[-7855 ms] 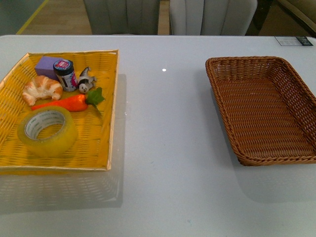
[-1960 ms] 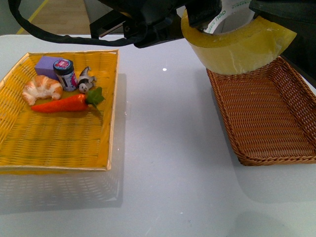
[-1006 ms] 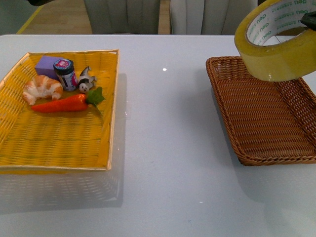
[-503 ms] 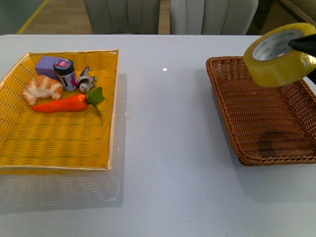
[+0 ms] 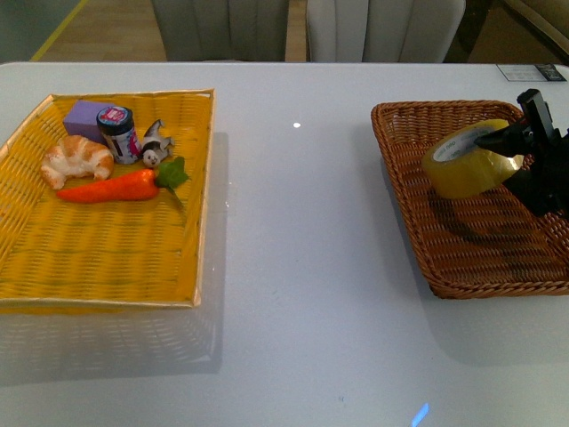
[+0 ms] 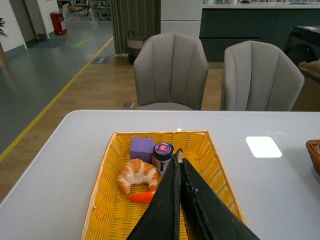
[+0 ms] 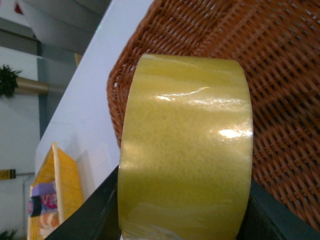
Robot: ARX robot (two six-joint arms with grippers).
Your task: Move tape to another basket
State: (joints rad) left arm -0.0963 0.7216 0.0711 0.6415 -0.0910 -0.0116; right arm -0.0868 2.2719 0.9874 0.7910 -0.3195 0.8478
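The step in hand is the set-down. The right pincer (image 5: 508, 157) is pinching the tape (image 5: 464, 164), one finger against each flat side, and it holds the roll low inside the brown basket (image 5: 402, 182), over the part of the floor farther from the robot. The roll hangs tilted between the fingers, its open core turned up and its outer band towards the pincer. A shadow lies on the weave just beneath it, and whether its lower edge touches the floor cannot be told. What is left looks small: lower the roll until the weave takes its weight, spread the fingers, then draw back and up so the inner finger slips out of the core without dragging the roll against the sloping side just beside the pincer. The tape is a wide roll of translucent yellow film with a pale core, and the right wrist view shows a glossy, smooth band with highlights across it. Being round and tilted, it may settle flat or roll a little on release. The left pincer (image 6: 178, 165) is pressed together on nothing, with the yellow basket (image 6: 100, 200) ahead of it, well apart from the right pincer, holding a croissant (image 6: 136, 175) and a carrot (image 6: 141, 197).
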